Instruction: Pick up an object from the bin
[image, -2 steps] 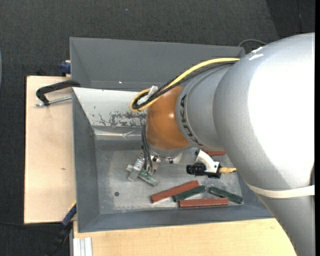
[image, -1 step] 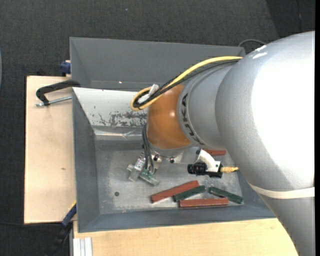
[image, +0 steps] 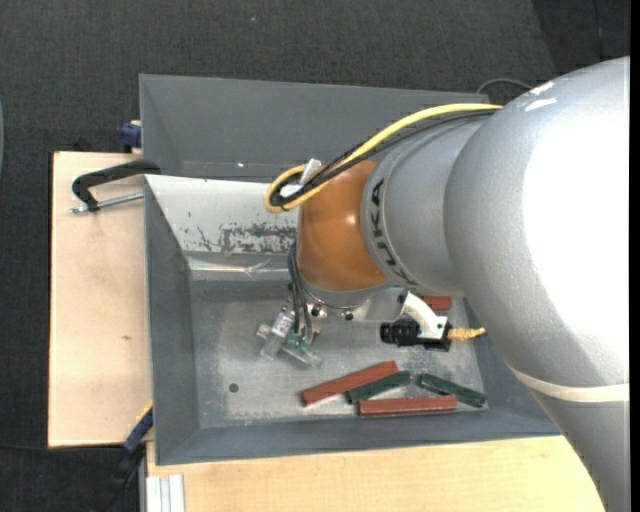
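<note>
My gripper (image: 285, 338) hangs low over the bin floor, left of centre, under the orange wrist cover. A small green piece (image: 299, 348) shows at its tip; whether it is a loose thing or part of the gripper I cannot tell. Nearest to the right lies a long red-brown bar (image: 348, 384), slanted on the floor and apart from the gripper. A dark green bar (image: 380, 387) lies against the red-brown bar's right end. A white and black object with a yellow tip (image: 418, 327) rests to the right of the gripper.
A second red-brown bar (image: 407, 405) and another dark green bar (image: 452, 390) lie along the bin's front wall at the right. A small red piece (image: 438, 302) peeks out beside the arm. The arm covers the bin's right and back.
</note>
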